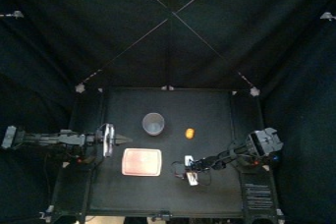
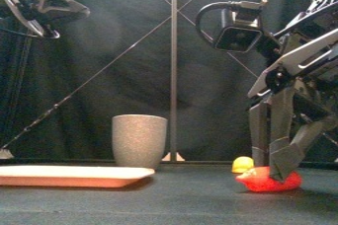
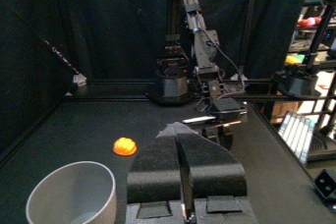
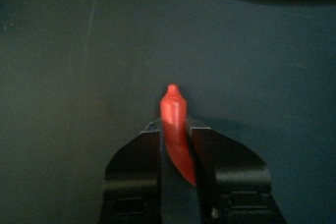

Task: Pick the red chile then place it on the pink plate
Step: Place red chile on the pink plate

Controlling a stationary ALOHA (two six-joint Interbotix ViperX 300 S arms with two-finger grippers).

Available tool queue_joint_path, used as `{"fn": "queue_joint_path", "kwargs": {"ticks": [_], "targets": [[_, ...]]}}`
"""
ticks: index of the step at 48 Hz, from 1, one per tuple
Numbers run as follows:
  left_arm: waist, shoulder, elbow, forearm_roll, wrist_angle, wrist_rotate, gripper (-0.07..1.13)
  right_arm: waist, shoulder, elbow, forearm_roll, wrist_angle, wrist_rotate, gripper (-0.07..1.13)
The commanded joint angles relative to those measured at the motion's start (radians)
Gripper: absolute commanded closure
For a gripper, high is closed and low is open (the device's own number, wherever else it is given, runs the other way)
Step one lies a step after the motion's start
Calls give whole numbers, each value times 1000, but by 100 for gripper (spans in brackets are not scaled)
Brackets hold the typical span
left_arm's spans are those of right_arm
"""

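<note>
right gripper (image 4: 178,128): jaws clamped on red chile (image 4: 172,100) | left gripper (image 3: 184,136): jaws closed, empty | pink plate (image 1: 141,172): well apart from chile

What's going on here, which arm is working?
The right gripper is shut on the chile, low at the table's front right, just right of the plate. The plate holds nothing yet. The chile looks at or barely above the table surface; I can't tell which. The left gripper rests shut at the table's left side. A grey cup and a yellow toy sit further back, apart from both arms.
</note>
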Motion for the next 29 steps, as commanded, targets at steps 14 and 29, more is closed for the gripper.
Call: {"fn": "queue_joint_path", "kwargs": {"ticks": [14, 29], "targets": [[5, 3, -12, 2, -3, 2, 107, -124, 21, -307, -163, 0, 0, 61], [18, 0, -5, 0, -2, 0, 107, -175, 232, -617, -267, 0, 2, 60]]}}
